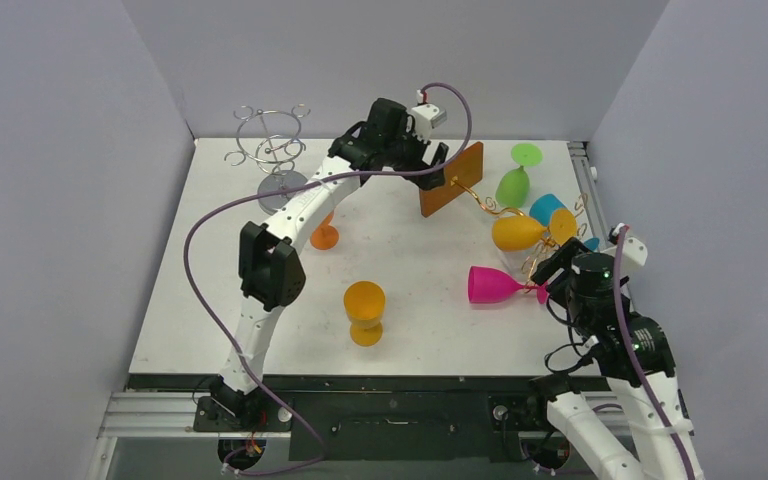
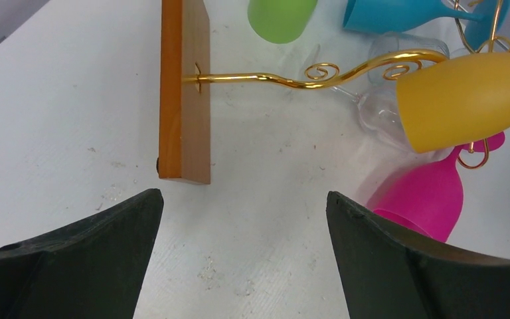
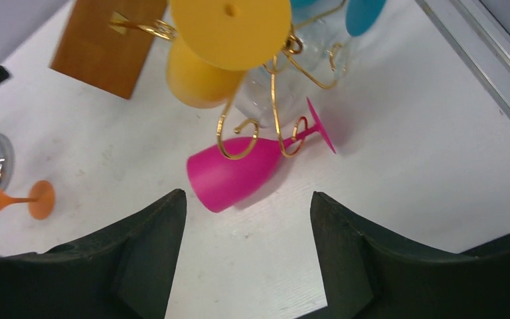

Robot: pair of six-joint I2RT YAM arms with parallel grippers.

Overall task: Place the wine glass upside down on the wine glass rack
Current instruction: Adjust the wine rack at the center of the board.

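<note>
Far left, at the back, the silver wire rack (image 1: 272, 150) stands upright. Just right of it an orange glass (image 1: 323, 236) stands upright, partly hidden by your left arm. A second orange glass (image 1: 364, 312) stands alone toward the front of the surface (image 1: 430, 330).

Left end effector (image 2: 244, 197) is released: fingers spread wide, nothing between them. It hovers over bare surface just short of the wooden base (image 2: 184, 93).

That base belongs to the gold rack (image 2: 305, 76), which lies tipped over, base on edge and gold stem running right. Clustered around its arms at the right end are the green glass (image 1: 513, 186), yellow glass (image 2: 465, 100) and blue glass (image 2: 405, 14), plus a clear glass (image 2: 388, 100) tucked behind the yellow one.

Pink glass (image 3: 236, 171) lies on its side on the surface, rim left and foot right. Gold hooks cross in front of it; I cannot tell if they touch.

Right end effector (image 3: 248, 196) is also released. Its fingers are apart and aimed at the pink glass but just short of it, with no contact.
</note>
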